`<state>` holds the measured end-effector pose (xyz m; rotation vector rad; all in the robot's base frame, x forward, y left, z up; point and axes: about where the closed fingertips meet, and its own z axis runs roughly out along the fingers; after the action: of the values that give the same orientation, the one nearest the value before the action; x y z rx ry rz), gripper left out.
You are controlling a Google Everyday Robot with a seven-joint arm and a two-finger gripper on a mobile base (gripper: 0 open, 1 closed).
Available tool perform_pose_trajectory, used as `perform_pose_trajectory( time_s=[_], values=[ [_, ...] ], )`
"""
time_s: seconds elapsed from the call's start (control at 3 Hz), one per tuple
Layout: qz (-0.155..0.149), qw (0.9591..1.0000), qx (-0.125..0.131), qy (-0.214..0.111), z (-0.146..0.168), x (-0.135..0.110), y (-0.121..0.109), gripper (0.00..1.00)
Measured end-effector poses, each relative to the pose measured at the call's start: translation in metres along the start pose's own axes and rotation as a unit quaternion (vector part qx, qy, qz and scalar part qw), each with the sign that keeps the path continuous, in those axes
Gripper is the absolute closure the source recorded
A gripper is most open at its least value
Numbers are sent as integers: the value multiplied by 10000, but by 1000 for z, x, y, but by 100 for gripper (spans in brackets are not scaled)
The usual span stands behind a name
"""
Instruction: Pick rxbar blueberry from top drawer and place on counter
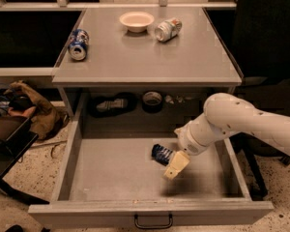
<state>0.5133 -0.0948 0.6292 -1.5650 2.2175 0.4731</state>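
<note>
The top drawer (111, 175) is pulled open below the counter (145, 57). The rxbar blueberry (161, 153), a dark blue wrapper, is tilted over the drawer floor right of the middle. My gripper (173, 167) reaches into the drawer from the right on a white arm (241, 120). It is still above the bar's right end. The part of the bar next to the gripper is hidden.
On the counter lie a blue soda can (78, 44), a white bowl (136, 21) and a silver can (167, 29). A dark shelf behind the drawer holds a shoe-like item (111, 104) and a round roll (152, 99). A brown bag (31, 111) lies on the floor at the left.
</note>
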Motion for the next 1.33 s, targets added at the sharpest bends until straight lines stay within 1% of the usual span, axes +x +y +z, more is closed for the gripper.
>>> perform_pose_trajectory(
  time_s=[0.33, 1.0, 1.33],
  values=[
    [84, 9999, 41, -56, 12, 1, -5, 0],
    [179, 9998, -78, -72, 34, 6, -3, 0],
    [191, 9997, -118, -61, 40, 8, -1, 0]
  ],
)
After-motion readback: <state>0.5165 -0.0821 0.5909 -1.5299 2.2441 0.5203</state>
